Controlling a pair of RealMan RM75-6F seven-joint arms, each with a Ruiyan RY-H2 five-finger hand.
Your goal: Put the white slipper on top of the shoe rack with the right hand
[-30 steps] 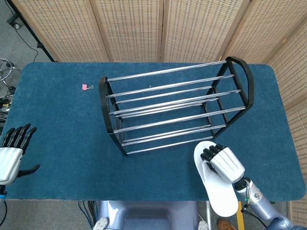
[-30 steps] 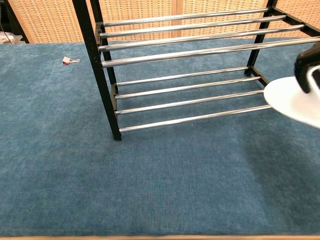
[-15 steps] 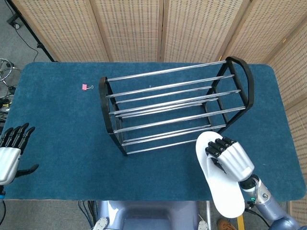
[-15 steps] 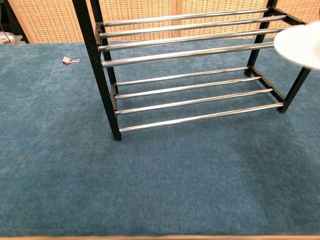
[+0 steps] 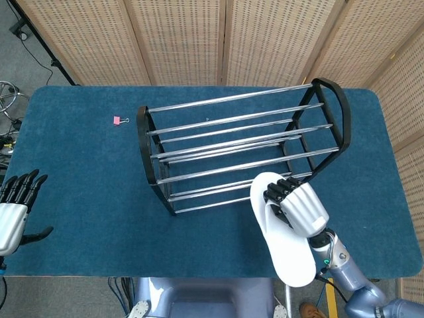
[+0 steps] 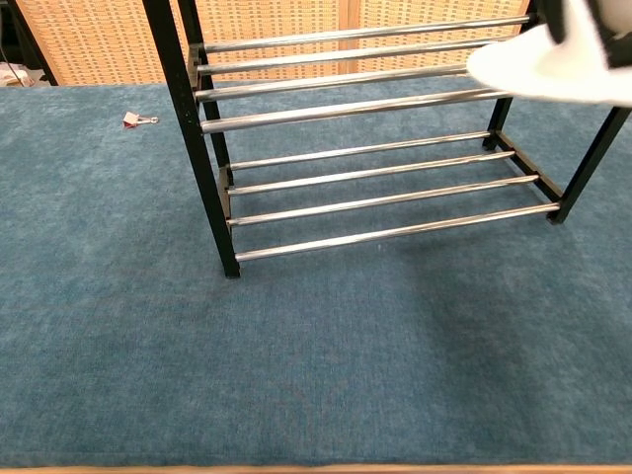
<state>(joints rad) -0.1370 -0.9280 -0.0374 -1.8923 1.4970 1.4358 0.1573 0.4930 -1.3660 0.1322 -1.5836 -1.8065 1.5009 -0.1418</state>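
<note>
We had the right hand (image 5: 296, 209) clasped around the strap of the white slipper (image 5: 285, 242), fingers (image 5: 275, 193) curled under and over it, so the slipper hung from the hand, clear of the table (image 5: 79, 172). From the fingers the sole ran in two directions: a short way forward to the toe, which in the head view overlapped the front rails of the shoe rack (image 5: 238, 149), and a longer way back toward us to the heel, which reached the table's near edge. In the chest view the toe (image 6: 538, 64) sat at about the height of the top rails, at the rack's right end. The long axis lay roughly across the rails, so we judged the next move to be a push forward and slightly left. The left hand (image 5: 14, 212) hovered open, fingers spread, at the far left edge, well apart from everything.
</note>
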